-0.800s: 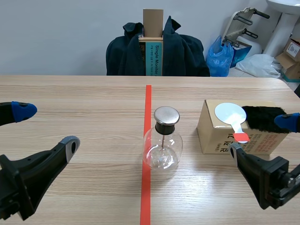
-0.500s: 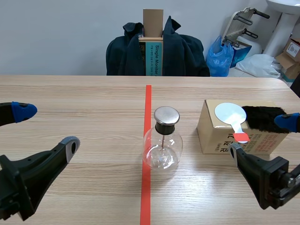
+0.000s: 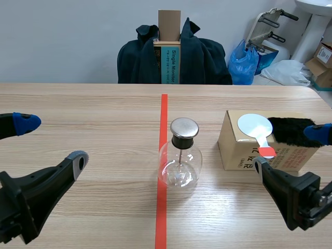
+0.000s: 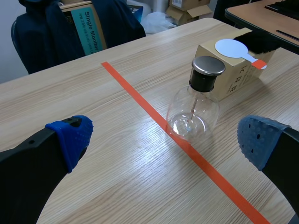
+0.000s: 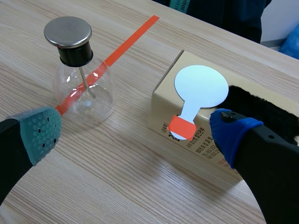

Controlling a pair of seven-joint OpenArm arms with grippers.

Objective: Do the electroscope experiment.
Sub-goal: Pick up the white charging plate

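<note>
1. Left tool (image 3: 52, 140) and right tool (image 3: 288, 150) are hovering well above the counter at the near side, both gaping wide, gripping nothing.
2. Flask (image 3: 179, 166) is standing upright mid-counter (image 3: 104, 114), between them.
3. Paddle (image 3: 255, 126) and fur (image 3: 290, 132) are lying on the box (image 3: 236, 148), beside the flask.
4. Risk: the paddle is lying flat, so fingers could be slipping off it; a careless swing could be tipping the flask.

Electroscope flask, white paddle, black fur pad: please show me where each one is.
electroscope flask (image 3: 179, 167), scene view, on the glass bulb.
white paddle (image 5: 201, 87), right wrist view, on the round disc.
black fur pad (image 3: 288, 130), scene view, on its middle.
</note>
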